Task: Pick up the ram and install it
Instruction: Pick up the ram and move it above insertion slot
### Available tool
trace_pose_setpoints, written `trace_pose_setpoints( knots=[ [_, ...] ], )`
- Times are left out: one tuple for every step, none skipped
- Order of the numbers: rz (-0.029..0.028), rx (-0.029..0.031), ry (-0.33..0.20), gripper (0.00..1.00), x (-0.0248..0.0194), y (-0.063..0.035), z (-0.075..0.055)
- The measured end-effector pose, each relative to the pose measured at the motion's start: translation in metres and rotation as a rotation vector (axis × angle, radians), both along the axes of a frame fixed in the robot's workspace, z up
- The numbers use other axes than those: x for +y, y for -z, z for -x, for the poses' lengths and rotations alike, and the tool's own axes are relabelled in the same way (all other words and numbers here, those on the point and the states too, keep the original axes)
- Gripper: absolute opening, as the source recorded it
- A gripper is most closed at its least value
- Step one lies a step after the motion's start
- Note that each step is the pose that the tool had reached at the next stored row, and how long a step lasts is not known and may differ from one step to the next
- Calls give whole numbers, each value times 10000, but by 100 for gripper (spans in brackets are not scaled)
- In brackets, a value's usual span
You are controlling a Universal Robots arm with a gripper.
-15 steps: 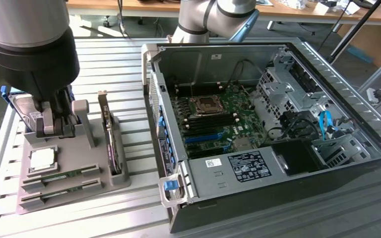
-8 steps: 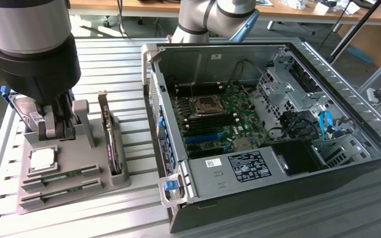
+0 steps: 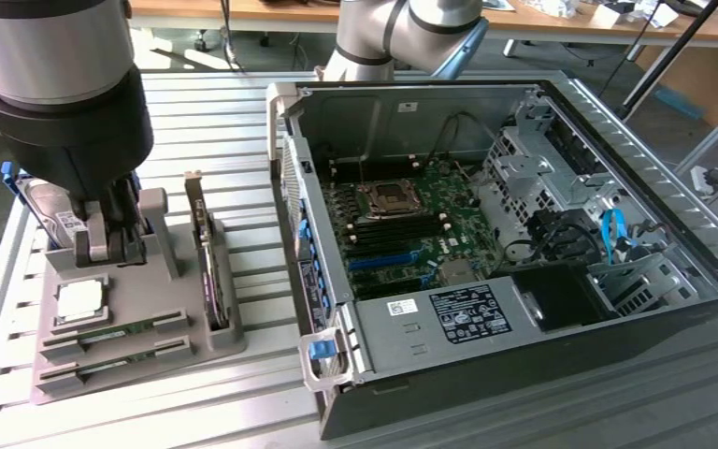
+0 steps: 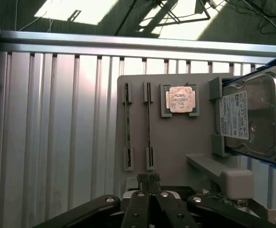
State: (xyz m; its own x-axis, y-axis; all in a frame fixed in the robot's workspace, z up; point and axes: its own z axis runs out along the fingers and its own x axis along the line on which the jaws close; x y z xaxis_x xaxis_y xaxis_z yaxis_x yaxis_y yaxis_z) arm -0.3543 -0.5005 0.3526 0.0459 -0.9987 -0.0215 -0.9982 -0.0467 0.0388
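Newbie: Ram sticks in the exterior view? Both sit in slots of the grey holder on the desk, to the exterior view's left of the open PC case. The end effector hangs over the holder.

Mod: Yep. Wrist view: end effector pressed together, pinching nothing. Sticks lie side by side, next to the CPU and hard drive.

The hard drive at the holder's far end is mostly covered by the arm in the exterior view, and is cut by the frame edge in the wrist view. The ram and its twin are seen edge-on, labels hidden.
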Motion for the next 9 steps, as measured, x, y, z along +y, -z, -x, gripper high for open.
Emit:
trace_pose_setpoints(
  knots=[
    [4,-165,1,11,0,-1,2],
    [3,-376,2,11,1,-1,5],
    [3,-511,2,11,1,0,6],
    [3,-525,1,11,0,0,5],
    [3,-526,1,11,1,0,5],
    [3,-527,1,11,1,0,5],
    [3,-527,1,11,1,0,5],
    [4,-526,0,11,1,-1,8],
    [3,-526,-1,11,1,0,14]
  ],
)
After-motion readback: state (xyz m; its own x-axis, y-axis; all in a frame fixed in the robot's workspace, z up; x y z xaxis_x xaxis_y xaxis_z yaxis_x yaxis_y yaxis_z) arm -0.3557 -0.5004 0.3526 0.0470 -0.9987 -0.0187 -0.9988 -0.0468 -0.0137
